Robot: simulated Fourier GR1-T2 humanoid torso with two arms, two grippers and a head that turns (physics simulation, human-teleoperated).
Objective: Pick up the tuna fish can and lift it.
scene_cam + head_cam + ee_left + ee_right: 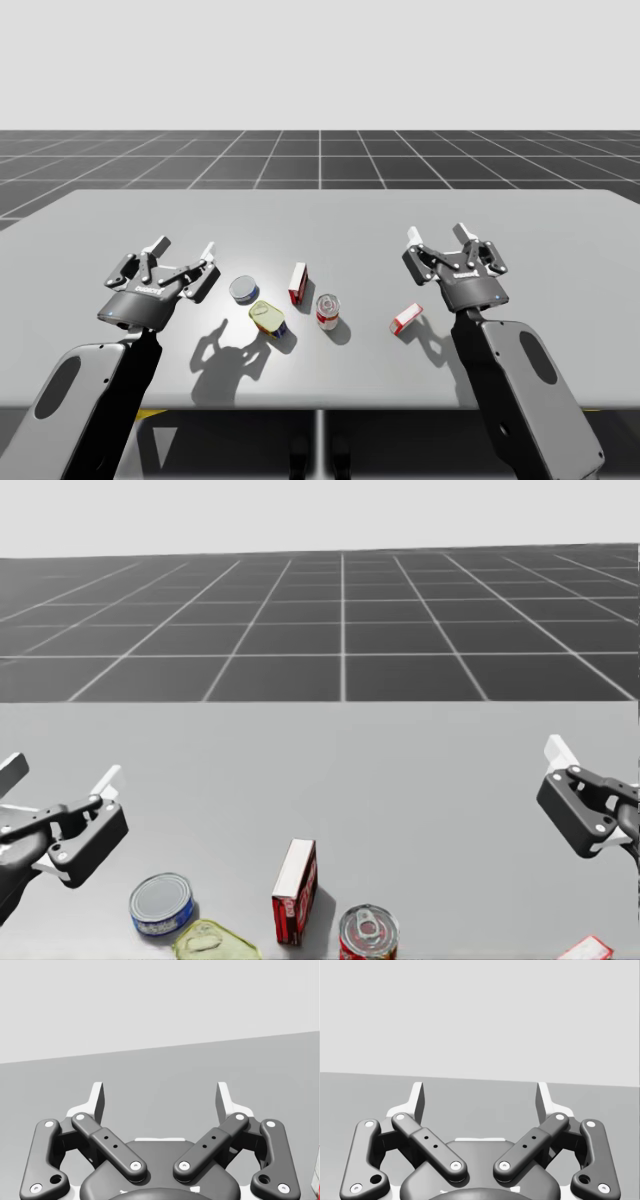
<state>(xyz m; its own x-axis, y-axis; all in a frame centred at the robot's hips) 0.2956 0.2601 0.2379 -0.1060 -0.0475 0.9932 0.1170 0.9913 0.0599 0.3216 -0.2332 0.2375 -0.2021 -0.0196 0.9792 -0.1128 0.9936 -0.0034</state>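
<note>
The tuna fish can [244, 289] is short and blue with a silver lid, and it stands upright on the grey table [320, 215]. In the head view the tuna fish can [161, 902] sits low and to the left. My left gripper [185, 250] hovers just to the left of it, open and holding nothing. The wrist view has my left gripper [160, 1097] with its fingers wide apart over bare table. My right gripper [440, 238] is open too, far to the right of the can. Nothing lies between the fingers of my right gripper [480, 1097].
A yellow-green oblong can [268, 318] lies just in front and to the right of the tuna can. A red and white box [298, 283] stands to its right, then a red can [328, 311]. A small red box [405, 319] lies near my right arm.
</note>
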